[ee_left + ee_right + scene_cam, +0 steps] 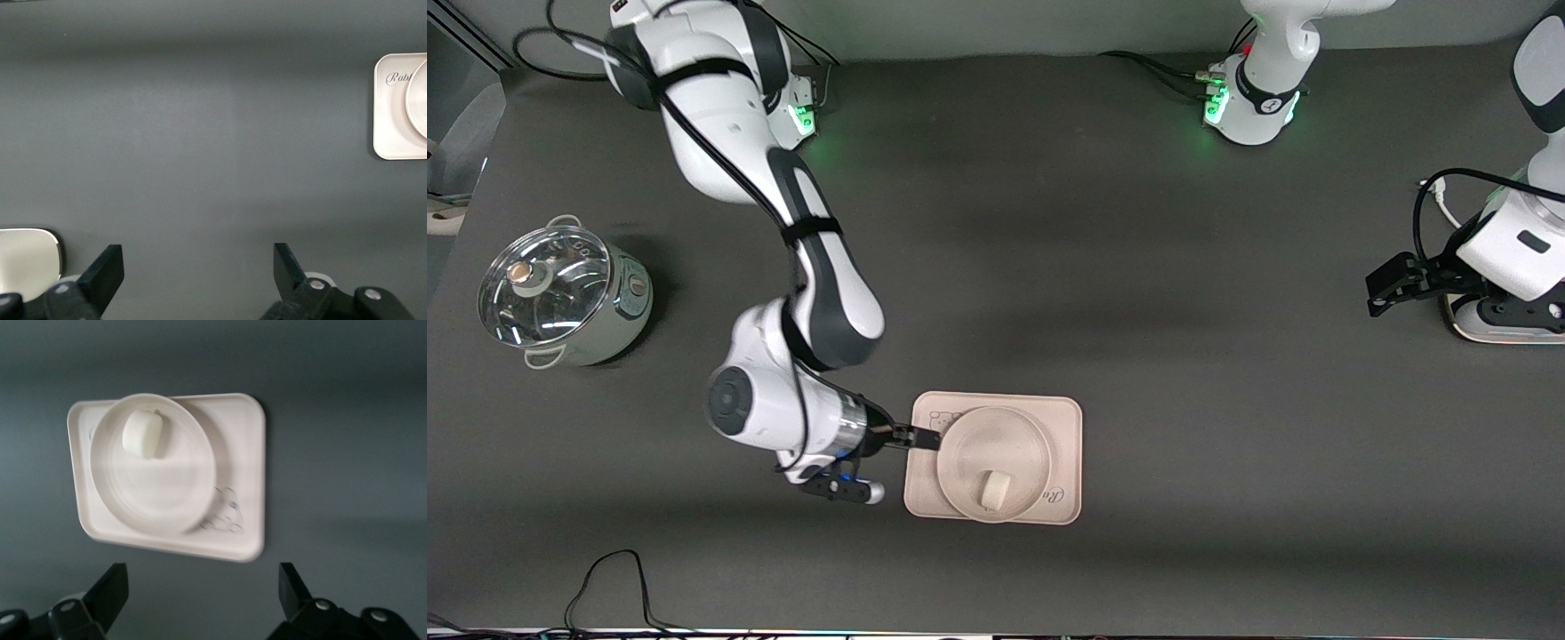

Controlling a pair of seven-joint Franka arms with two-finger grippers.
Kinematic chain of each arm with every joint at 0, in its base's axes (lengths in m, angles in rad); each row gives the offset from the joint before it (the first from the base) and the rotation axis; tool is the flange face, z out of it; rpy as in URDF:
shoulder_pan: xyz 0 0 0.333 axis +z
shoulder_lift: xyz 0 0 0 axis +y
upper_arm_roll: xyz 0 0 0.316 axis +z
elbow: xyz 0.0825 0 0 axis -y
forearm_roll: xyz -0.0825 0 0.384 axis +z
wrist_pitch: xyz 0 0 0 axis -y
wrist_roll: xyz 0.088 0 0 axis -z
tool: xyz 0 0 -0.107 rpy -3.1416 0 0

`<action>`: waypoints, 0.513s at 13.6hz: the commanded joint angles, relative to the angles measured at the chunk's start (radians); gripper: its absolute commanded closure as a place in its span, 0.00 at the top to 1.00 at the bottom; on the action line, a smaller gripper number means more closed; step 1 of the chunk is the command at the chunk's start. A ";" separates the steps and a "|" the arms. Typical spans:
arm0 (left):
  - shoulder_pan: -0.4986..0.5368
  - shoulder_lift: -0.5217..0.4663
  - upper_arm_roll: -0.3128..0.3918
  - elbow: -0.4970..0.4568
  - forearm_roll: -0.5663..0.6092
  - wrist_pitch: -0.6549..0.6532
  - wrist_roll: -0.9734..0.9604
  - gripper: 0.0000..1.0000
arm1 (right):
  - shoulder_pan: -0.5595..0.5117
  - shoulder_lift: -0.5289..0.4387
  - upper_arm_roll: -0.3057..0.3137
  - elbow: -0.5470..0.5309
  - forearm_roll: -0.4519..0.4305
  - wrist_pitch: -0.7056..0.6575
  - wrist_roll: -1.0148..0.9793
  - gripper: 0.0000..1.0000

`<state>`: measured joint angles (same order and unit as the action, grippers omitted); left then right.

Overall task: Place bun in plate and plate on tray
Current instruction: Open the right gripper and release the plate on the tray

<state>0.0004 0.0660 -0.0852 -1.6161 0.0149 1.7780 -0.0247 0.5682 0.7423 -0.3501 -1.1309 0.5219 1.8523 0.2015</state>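
The cream-white bun (995,489) lies in the round beige plate (996,444), near the rim on the side closer to the front camera. The plate rests on the rectangular tray (1063,427), which shows a bear drawing and cursive lettering. My right gripper (923,438) is just off the tray's short edge toward the right arm's end of the table. It is open, with nothing between its fingers. The right wrist view shows the bun (143,433), plate (160,487) and tray (248,453) ahead of that gripper (203,583). My left gripper (1387,289) waits open at its own end of the table, over bare table (199,263).
A steel pot with a glass lid (560,298) stands toward the right arm's end. A black cable (614,582) loops near the table edge closest to the front camera. A pale flat object (1494,327) lies under the left arm's wrist. The tray's corner (390,120) shows in the left wrist view.
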 commanded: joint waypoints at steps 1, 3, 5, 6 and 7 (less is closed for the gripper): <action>-0.020 -0.002 0.004 0.008 -0.001 0.001 -0.018 1.00 | 0.019 -0.275 -0.019 -0.299 -0.121 -0.009 -0.161 1.00; -0.033 -0.006 0.004 0.008 0.000 -0.006 -0.041 1.00 | 0.019 -0.423 -0.038 -0.421 -0.222 -0.012 -0.174 1.00; -0.022 -0.002 0.005 0.008 0.002 0.001 -0.044 1.00 | 0.019 -0.529 -0.041 -0.466 -0.363 -0.037 -0.163 1.00; -0.019 0.000 0.005 0.008 0.004 0.001 -0.044 1.00 | 0.016 -0.555 -0.044 -0.464 -0.405 -0.082 -0.162 1.00; -0.017 0.001 0.007 0.008 0.005 0.001 -0.046 1.00 | 0.018 -0.579 -0.058 -0.460 -0.424 -0.106 -0.163 1.00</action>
<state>-0.0168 0.0660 -0.0839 -1.6144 0.0158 1.7780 -0.0534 0.5679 0.2555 -0.3962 -1.5222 0.1636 1.7702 0.0536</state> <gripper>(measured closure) 0.000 0.000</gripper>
